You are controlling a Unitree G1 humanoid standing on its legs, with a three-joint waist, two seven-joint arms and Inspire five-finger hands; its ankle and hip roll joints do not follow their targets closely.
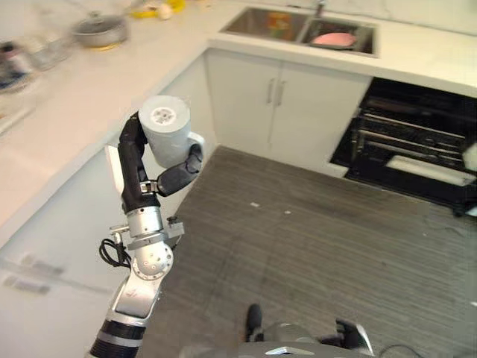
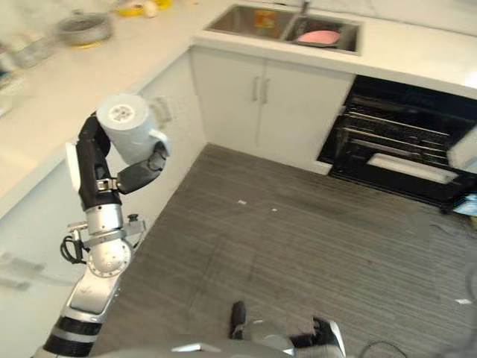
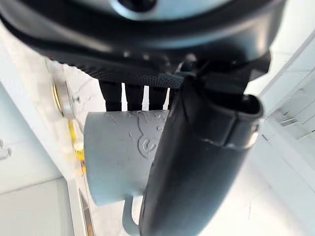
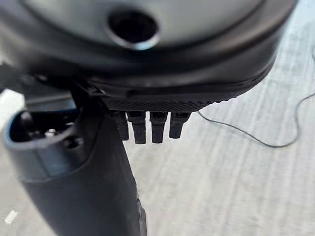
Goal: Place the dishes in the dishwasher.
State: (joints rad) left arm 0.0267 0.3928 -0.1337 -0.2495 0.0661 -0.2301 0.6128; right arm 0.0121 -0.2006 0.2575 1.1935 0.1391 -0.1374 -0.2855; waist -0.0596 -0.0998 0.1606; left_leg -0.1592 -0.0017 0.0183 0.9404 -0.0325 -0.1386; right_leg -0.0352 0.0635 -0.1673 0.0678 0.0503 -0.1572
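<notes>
Grey mug (image 1: 165,128) is gripped, base up, by left hand (image 1: 160,173) | pink dish (image 1: 333,39) is seen in sink (image 1: 253,22) | right hand (image 4: 98,172) fingers are extended, empty

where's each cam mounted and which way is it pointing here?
Left eye view: on the head, looking down at the kitchen floor; left hand holds a pale grey ceramic mug beside the white countertop.
Right eye view: same head, slightly offset; shares the mug and the open black dishwasher.
Left wrist view: on the left wrist, looking along the hand, fingers and thumb curled round the mug.
Right wrist view: on the right wrist, facing the grey floor; right hand holds nothing.
</notes>
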